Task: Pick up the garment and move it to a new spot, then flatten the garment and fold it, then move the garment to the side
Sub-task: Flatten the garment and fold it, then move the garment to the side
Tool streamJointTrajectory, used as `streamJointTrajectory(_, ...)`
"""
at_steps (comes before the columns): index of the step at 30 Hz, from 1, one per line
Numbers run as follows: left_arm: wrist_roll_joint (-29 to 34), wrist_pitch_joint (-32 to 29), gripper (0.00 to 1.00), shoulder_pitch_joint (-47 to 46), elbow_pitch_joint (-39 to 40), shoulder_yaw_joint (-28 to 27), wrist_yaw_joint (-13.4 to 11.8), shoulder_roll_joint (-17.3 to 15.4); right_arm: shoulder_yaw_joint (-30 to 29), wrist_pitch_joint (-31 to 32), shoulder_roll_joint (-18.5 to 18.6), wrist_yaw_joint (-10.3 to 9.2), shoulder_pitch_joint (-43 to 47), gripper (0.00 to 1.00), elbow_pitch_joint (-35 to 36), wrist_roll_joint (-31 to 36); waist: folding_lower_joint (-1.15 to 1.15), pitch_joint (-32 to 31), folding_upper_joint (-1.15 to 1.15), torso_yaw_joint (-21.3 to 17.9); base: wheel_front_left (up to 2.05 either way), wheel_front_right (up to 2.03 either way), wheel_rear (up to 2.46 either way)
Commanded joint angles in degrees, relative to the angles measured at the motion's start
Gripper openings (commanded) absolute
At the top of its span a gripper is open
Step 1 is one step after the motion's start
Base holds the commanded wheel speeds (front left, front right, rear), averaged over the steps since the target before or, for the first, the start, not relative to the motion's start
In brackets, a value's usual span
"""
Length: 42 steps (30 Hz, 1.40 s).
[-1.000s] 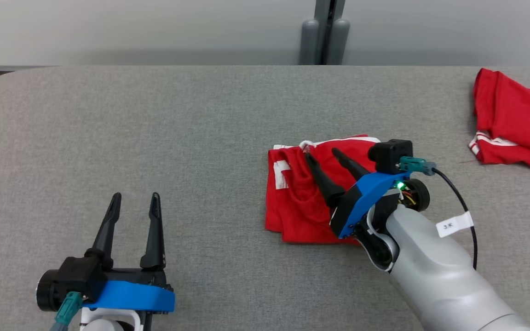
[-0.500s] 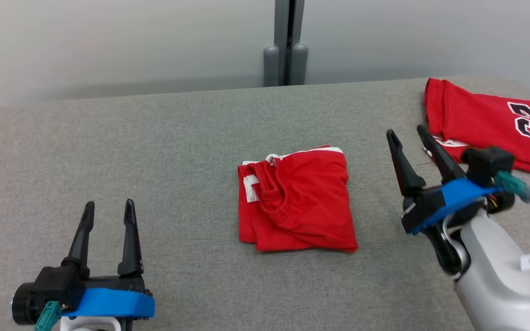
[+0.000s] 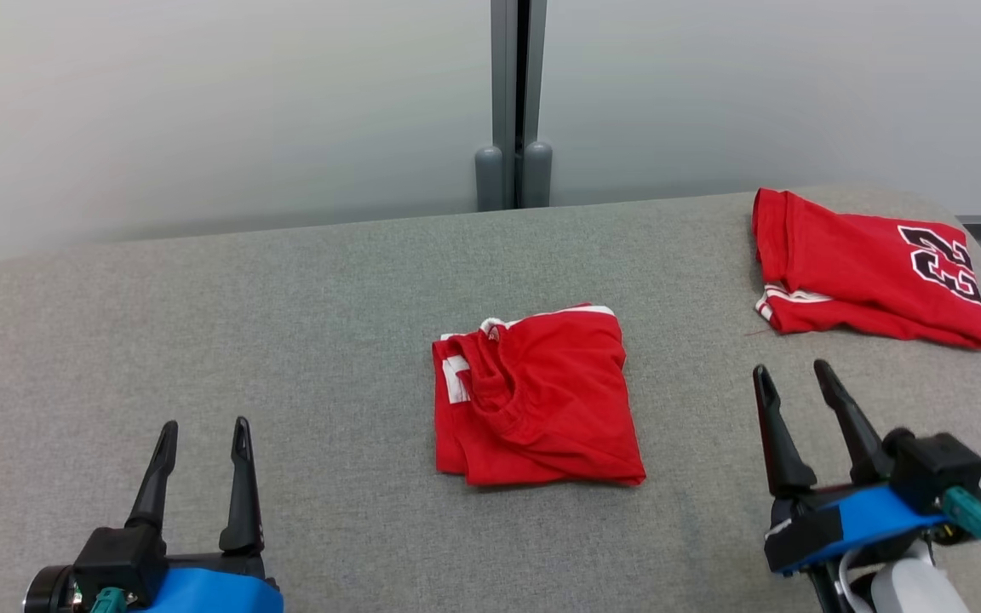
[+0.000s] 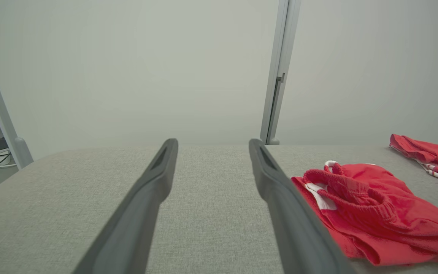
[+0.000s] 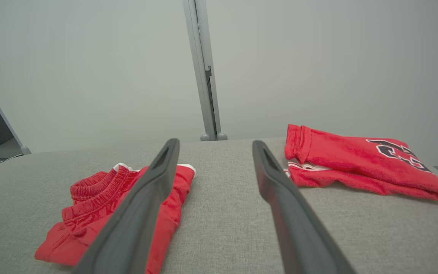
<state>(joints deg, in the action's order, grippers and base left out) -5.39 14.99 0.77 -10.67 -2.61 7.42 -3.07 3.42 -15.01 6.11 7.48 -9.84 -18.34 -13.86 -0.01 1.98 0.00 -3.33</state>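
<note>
Red shorts, folded square with white trim and gathered waistband, lie between your left gripper and right gripper, both spread wide, empty.

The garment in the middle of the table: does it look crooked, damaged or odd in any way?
Nothing serious. The garment lies folded on the table, but its waistband bunches up near the left edge, so the fold is not quite flat. No tear or stain shows.

My head camera looks down on the table from high, my two wrist cameras low and near it, facing the wall, all three share the garment.
</note>
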Motion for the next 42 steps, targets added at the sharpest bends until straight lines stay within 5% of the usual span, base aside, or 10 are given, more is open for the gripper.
streamJointTrajectory(1, 0.4, 0.3, 1.0, 0.5, 0.0, 0.0, -0.1, 0.0, -0.2, -0.2, -0.4, 0.03, 1.0, 1.0, 0.6, 0.4, 0.01, -0.3, 0.0, -0.1, 0.0, 0.0, 0.0)
streamJointTrajectory(13, 0.9, 0.3, 1.0, 2.4, -1.3, 0.0, -0.8, 0.1, -3.5, -0.2, -3.0, 0.02, 8.2, 1.0, 4.9, 3.3, 0.01, -2.1, 0.0, 0.5, 0.0, 0.0, 0.0)
streamJointTrajectory(42, 1.3, 0.3, 1.0, 1.4, -1.7, 0.2, -0.8, 0.2, -2.3, -0.2, -3.2, 0.02, 5.1, 1.0, 2.2, 3.5, 0.01, -1.9, 0.0, 1.8, 0.0, 0.0, 0.0)
